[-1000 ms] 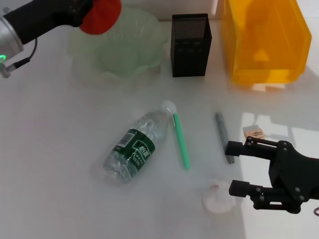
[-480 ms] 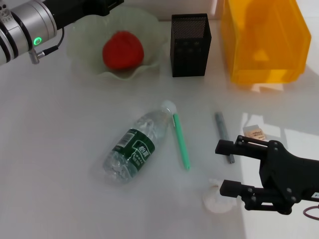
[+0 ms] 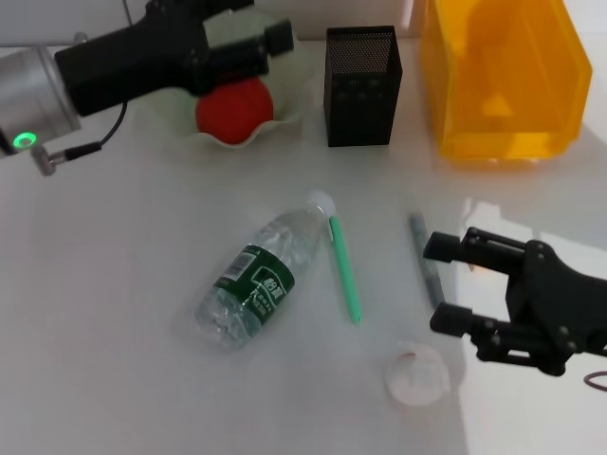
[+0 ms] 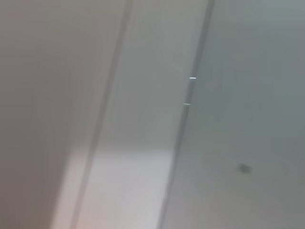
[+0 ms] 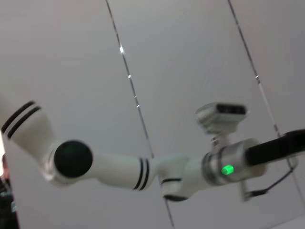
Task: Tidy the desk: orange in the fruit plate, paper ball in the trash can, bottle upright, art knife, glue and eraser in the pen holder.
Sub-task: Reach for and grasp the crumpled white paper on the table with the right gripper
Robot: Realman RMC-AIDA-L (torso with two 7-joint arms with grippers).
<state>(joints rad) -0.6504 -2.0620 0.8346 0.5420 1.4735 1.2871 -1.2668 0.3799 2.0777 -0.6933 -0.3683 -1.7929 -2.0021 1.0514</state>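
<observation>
Two arms show on my feed. I see the bottle (image 3: 257,278) lying flat mid-desk, cap toward the pen holder (image 3: 361,85), green glue (image 3: 344,267) alongside. Orange (image 3: 233,108) sits in the fruit plate (image 3: 285,102) beneath my left gripper (image 3: 248,40), fingers unclear. Right gripper (image 3: 448,282) hangs spread between art knife (image 3: 425,258) and paper ball (image 3: 415,376).

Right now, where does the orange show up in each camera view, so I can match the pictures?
Head view: the orange lies in the fruit plate at top left, partly behind the left tool, left of the pen holder.
Left wrist view: not in it; only blurred pale surfaces.
Right wrist view: not in it; it looks up at the ceiling and the left arm.
Shared landmark: the left arm, seen in the head and right wrist views.
</observation>
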